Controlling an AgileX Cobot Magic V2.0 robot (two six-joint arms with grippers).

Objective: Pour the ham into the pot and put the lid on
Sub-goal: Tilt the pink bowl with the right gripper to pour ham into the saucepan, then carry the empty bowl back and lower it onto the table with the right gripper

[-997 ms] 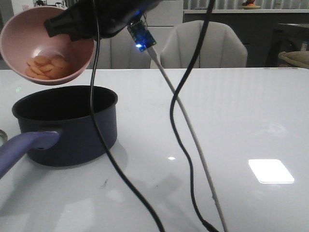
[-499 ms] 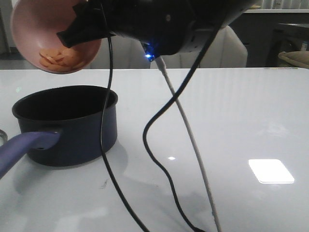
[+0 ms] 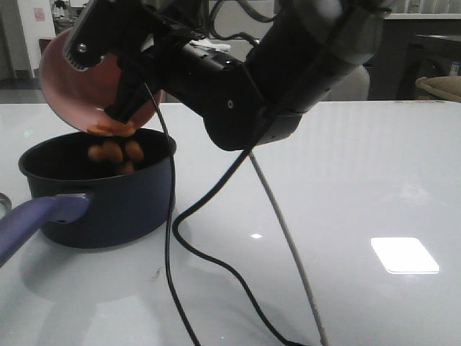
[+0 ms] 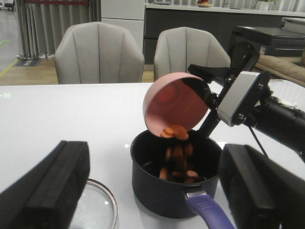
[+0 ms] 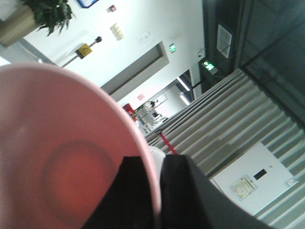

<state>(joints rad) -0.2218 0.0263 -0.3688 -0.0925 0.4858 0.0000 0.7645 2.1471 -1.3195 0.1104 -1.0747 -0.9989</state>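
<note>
I see the right gripper (image 4: 209,102) clamped on the rim of the pink bowl (image 4: 174,109), one finger inside and one outside; the right wrist view shows the rim pinched between the two black fingers (image 5: 128,191). The bowl is tipped steeply, mouth down, directly above the pot (image 3: 108,194), and the ham (image 3: 115,151) is spilling from its lower lip: a few orange-pink chunks cling at the bowl's edge, several are blurred in mid-air just under it, and some already lie on the bottom of the pot in the left wrist view. The pot stands upright on the white table (image 3: 346,180), its purple-blue handle (image 3: 39,220) pointing toward the robot. The lid (image 4: 95,210) lies flat on the table just beside the pot, on the robot's left of it, only part of its metal rim and glass showing; I cannot see its knob. The left gripper (image 4: 152,191) hangs near the pot on the handle side, fingers spread wide with nothing between them. Past the table from the pot stand two grey chairs (image 4: 97,52). In the right wrist view I can see wall signs and a white label, but I cannot read any writing on them.
</note>
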